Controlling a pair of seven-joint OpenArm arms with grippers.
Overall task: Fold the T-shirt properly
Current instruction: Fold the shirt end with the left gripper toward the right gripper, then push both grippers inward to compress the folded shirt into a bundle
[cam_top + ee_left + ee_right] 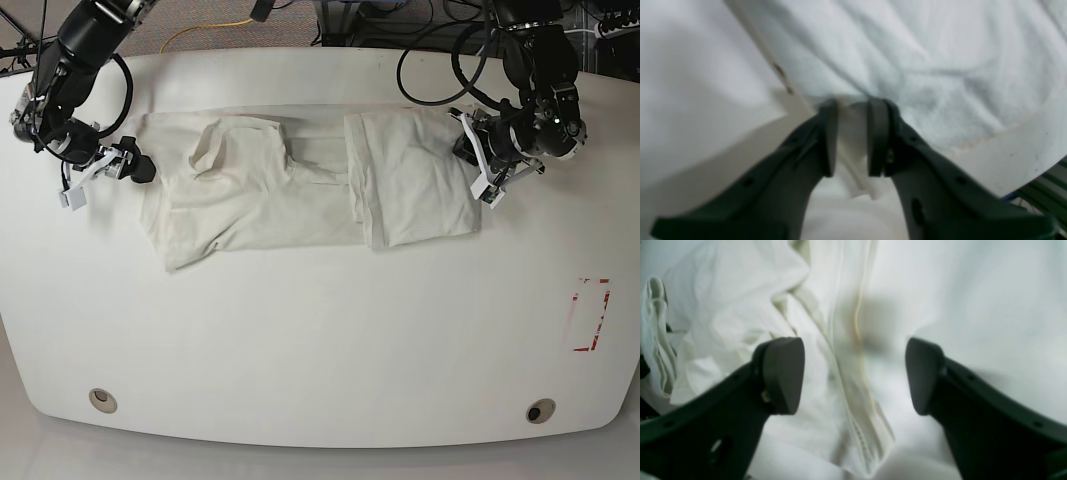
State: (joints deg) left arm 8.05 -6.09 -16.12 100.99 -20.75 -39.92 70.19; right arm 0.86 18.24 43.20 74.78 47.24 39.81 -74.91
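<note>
The cream T-shirt [270, 200] lies spread across the far half of the white table [320, 340], with its right part folded into a panel. No badge or orange graphic shows. My left gripper [468, 148] is at the shirt's right edge. In the left wrist view, the left gripper [853, 136] has its jaws close together with a strip of fabric between them, and wrinkles in the shirt [907, 50] run toward the tips. My right gripper [138, 168] is at the shirt's left sleeve. In the right wrist view, the right gripper [853, 373] is wide open above a stitched hem of the shirt [723, 306].
A red rectangular marking [590, 315] is on the table at the right. Two round holes [100, 400] sit near the table's front edge. Cables hang behind the table. The table's edge [1023, 160] shows close to my left gripper.
</note>
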